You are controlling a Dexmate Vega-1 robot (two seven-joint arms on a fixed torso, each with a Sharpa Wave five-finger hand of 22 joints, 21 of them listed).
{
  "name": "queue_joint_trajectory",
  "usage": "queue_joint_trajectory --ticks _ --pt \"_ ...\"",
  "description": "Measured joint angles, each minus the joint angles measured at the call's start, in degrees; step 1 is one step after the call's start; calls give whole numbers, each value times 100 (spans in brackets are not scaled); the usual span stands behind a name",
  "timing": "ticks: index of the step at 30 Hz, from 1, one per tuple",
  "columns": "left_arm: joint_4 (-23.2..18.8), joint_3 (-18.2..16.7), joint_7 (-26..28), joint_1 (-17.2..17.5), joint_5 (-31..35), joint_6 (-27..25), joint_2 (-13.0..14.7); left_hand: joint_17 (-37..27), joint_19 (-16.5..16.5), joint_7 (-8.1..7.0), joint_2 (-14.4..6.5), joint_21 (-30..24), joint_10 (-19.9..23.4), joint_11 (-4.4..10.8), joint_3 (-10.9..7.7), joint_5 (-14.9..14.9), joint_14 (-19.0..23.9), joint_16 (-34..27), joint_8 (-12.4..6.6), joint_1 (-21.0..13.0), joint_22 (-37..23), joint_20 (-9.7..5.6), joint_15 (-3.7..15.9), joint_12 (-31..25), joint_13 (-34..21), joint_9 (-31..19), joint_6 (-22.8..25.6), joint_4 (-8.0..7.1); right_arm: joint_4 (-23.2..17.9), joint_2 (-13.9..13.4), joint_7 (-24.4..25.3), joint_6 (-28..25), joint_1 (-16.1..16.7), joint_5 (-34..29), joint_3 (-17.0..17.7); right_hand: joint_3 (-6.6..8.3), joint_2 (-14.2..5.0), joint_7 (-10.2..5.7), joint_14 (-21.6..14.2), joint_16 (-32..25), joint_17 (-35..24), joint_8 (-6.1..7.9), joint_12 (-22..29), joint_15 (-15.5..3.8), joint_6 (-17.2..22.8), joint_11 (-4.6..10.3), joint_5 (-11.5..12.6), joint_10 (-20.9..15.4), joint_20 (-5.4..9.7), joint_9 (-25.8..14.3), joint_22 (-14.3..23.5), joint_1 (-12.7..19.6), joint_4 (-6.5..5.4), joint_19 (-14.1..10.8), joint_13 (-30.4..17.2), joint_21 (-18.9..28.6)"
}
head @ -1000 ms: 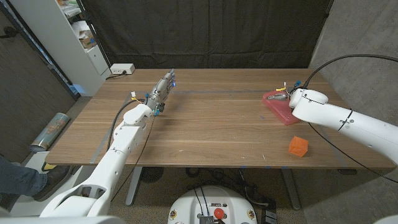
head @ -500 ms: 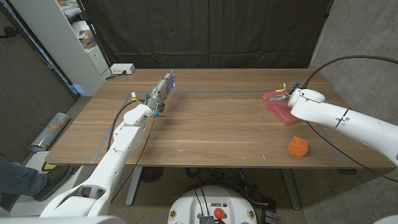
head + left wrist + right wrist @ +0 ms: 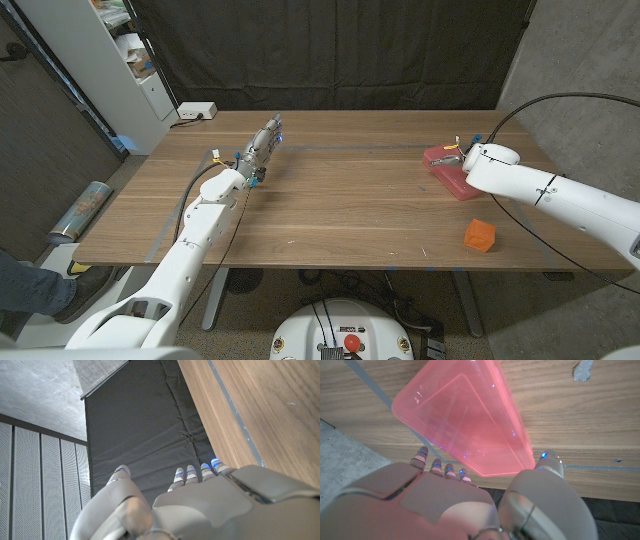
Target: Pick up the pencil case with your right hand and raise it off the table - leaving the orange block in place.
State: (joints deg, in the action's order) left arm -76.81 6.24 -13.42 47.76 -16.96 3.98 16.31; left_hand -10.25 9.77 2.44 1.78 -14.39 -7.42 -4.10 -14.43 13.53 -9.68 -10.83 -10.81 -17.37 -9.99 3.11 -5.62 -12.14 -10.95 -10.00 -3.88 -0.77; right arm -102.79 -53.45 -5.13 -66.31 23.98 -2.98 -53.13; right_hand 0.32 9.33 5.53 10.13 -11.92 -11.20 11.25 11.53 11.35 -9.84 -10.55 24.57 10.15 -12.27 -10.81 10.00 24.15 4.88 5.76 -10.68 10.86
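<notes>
Right hand: fingers and thumb bracket the near end of the pink pencil case, grasp not confirmed. Case lies on table. Risk: weak pinch, case slips. Orange block on near side of wrist, elbow sweep hazard.

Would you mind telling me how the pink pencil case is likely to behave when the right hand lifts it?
The pencil case looks like a stiff translucent plastic box, so it should probably stay rigid rather than sag. Its glossy faces suggest that it may slip between the right hand's fingers. It looks see-through with nothing plainly inside, so it is likely light.
</notes>
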Motion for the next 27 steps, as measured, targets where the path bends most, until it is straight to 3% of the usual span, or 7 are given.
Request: queue_joint_trajectory --ticks 10,18,22,24,27 --pt "48 23 9 -41 34 -43 -16 0 19 0 0 25 0 0 0 0 -27 0 0 0 0 18 -26 0 0 0 0 0 200 86 -42 74 -49 -7 -67 -47 -23 -43 0 0 0 50 0 0 -1 0 0 0 19 -18 0 -23 1 -21 0 0" --pt "104 38 11 -77 59 -53 -34 0 19 0 -23 25 0 0 0 0 -27 0 0 23 0 18 -26 0 0 0 0 0 362 149 -84 128 -108 -77 -145 -71 -182 -199 0 -88 -4 108 0 0 -10 153 24 -19 21 -7 29 136 24 -395 -13 135" --pt "119 41 11 -92 67 -55 -40 0 -12 0 -23 25 0 0 23 0 -26 0 0 23 0 48 -25 0 0 0 0 23 420 174 -116 136 -135 -109 -192 -45 -360 -249 -76 -179 -15 186 62 -100 2 271 129 -39 23 2 55 318 84 -871 -33 267" --pt "132 44 10 -96 72 -56 -45 0 -12 0 -42 25 0 1 23 0 -26 0 0 4 0 48 -25 0 0 0 0 23 446 190 -121 137 -151 -150 -228 -14 -410 -239 -362 -256 -15 259 135 -210 14 352 232 -44 11 4 55 573 163 -1315 -40 360" --pt "143 48 9 -108 74 -57 -52 0 -12 0 -45 25 0 1 23 1 -26 0 0 0 0 48 -25 0 0 0 0 23 452 198 -100 143 -152 -210 -245 33 -456 -119 -922 -385 -14 345 249 -419 526 464 403 -509 -6 5 43 972 257 -2101 -40 503"
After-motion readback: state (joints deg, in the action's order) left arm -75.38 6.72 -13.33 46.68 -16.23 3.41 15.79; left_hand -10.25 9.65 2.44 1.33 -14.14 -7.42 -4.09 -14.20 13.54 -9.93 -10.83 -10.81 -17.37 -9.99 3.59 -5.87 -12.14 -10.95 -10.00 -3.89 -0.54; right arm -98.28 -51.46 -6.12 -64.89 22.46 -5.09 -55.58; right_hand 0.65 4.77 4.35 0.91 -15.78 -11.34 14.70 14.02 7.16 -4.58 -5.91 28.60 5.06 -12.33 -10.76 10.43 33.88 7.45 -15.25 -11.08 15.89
